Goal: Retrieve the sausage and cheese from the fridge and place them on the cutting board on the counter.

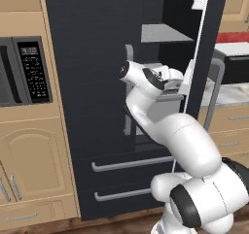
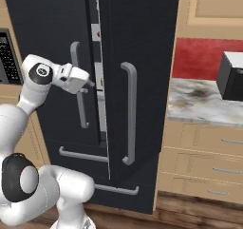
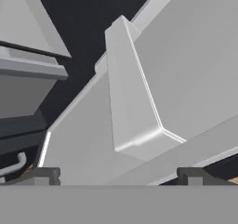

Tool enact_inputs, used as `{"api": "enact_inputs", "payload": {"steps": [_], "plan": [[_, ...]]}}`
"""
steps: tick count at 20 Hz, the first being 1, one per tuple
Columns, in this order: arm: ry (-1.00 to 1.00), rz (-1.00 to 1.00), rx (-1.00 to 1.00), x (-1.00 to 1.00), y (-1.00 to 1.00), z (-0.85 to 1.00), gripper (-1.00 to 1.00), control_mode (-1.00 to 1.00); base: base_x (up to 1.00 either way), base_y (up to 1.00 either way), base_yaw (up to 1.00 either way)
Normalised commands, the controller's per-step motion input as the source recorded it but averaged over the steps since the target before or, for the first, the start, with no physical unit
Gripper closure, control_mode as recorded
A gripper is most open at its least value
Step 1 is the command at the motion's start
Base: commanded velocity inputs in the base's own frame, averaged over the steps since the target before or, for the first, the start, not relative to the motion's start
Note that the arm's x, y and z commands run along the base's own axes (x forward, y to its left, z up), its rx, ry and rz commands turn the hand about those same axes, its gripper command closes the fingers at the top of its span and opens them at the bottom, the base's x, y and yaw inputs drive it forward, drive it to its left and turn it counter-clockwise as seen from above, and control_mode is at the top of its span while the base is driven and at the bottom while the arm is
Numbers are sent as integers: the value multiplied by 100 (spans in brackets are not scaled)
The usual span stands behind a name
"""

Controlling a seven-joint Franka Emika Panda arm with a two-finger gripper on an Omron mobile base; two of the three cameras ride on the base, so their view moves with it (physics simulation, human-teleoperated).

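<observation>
1. Black fridge (image 1: 92, 82) is seen with its right door (image 2: 142, 81) swung partly out; light grey inner shelves (image 1: 163, 33) are exposed in the gap
2. Gripper (image 3: 118, 174) is held at the open gap of the fridge, just beside the inner face of the right door; a grey door bin (image 3: 132, 93) is seen close ahead in the hand view
3. Fingertips (image 3: 44, 174) are seen well apart at the bottom of the hand view, with nothing between them; the hand is judged spread and empty
4. Sausage and cheese cannot be made out on any shelf or in the bin; the cutting board is likewise not identified
5. Risk: the door is judged only partly open, so a reach inward could be blocked by the door bin, or the wrist could catch the door edge
6. Risk: contact with the door could push it back toward the fridge and narrow the gap around the arm
7. Surroundings: grey bar handles (image 2: 130, 114) on the fridge doors, two lower drawers (image 1: 121, 179) below them, a microwave (image 1: 24, 70) left of the fridge, marble counter (image 2: 199, 100) right of it with a dark appliance (image 2: 232, 76) on top
8. Obstruction: the open door stands between the fridge interior and the counter
</observation>
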Motion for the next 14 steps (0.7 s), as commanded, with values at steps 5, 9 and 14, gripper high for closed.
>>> {"api": "enact_inputs", "payload": {"steps": [5, 9, 14], "plan": [[0, 0, -6, 16, -23, -23, -100, -100, 0, 0, 0], [0, -1, -5, 1, -33, -13, -100, -100, 0, 0, 0], [0, -4, -4, -4, -50, -1, -100, -100, 0, 0, 0]]}}
